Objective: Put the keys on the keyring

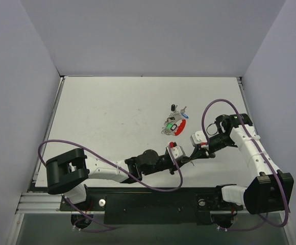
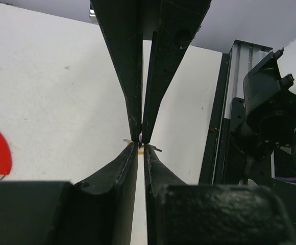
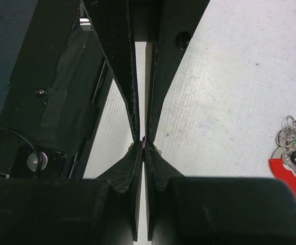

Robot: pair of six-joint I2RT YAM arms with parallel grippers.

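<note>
Locating the keys (image 1: pixel 172 122): bunched in one small heap on the white table (image 1: pixel 107 117), right of centre; green, blue and black caps show, and single keys are too small to separate.
Keyring (image 1: pixel 179 129): the red part lies against the near side of the heap, touching the keys; the silvery part cannot be picked out from above.
Item at the pinch: metal sliver (image 2: pixel 155 149), thin, with a yellowish fleck where the tips meet; it sits apart from the heap, toward the table's near edge. It is possibly a key seen edge-on, but it is too small to name.
Step in hand (judged): a tip-to-tip handover or regrip of the sliver between the two arms, none of it on the ring yet.
Handling note: hold one arm steady while the other takes a firm bite. Release only once the second grip is sure. Leave the hole end free, since that end must meet the ring.
Hazard (judged): so thin a piece held only at the tips may pivot or drop flat on the table.
Left gripper (image 2: pixel 141 144): fingers drawn almost together, grasping the sliver at their very tips, with its ends showing on either side.
Right gripper (image 3: pixel 146 142): clenched tight, tips meeting the left's at the same spot; whether it pinches the sliver or only touches it cannot be told.
</note>
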